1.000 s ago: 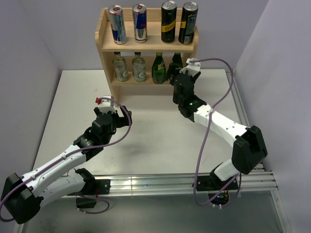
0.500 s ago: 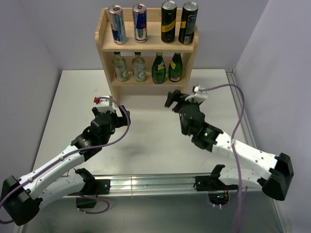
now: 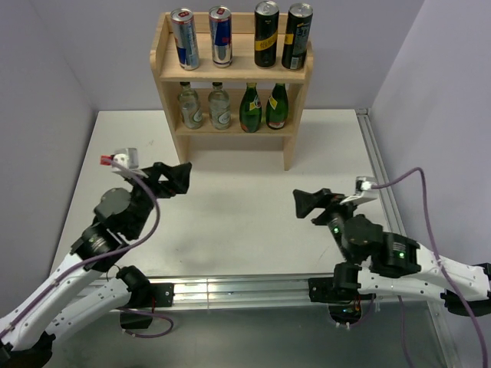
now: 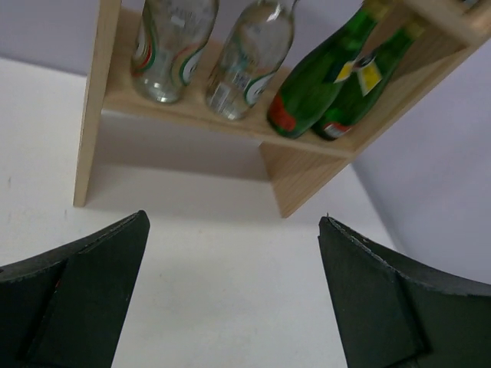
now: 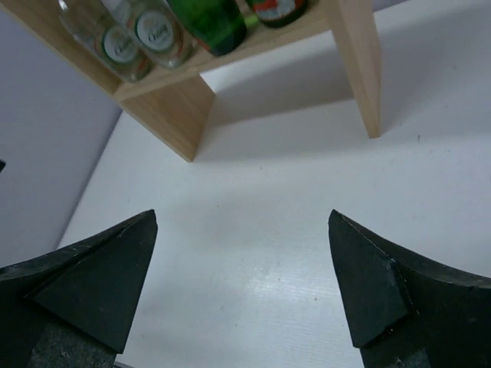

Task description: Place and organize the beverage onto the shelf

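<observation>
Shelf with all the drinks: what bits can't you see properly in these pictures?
- Top view: writing on the cans is too small to read.
- Left wrist view: the top edge cuts off most of the upper tier of the shelf.
- Right wrist view: the top edge cuts the clear bottles to their lower halves.

Shelf [image 3: 230, 74]: light wood, smooth, matt.
Cans [image 3: 185, 38]: metal, glossy.
Clear bottles [image 3: 189, 106]: glass, glossy; paper labels.
Green bottles [image 3: 250, 109]: glass, glossy.
Worktop [image 3: 230, 207]: smooth, matt.
Left hand [image 3: 182, 178]: black plastic, matt.
Right hand [image 3: 299, 205]: black plastic, matt.
</observation>
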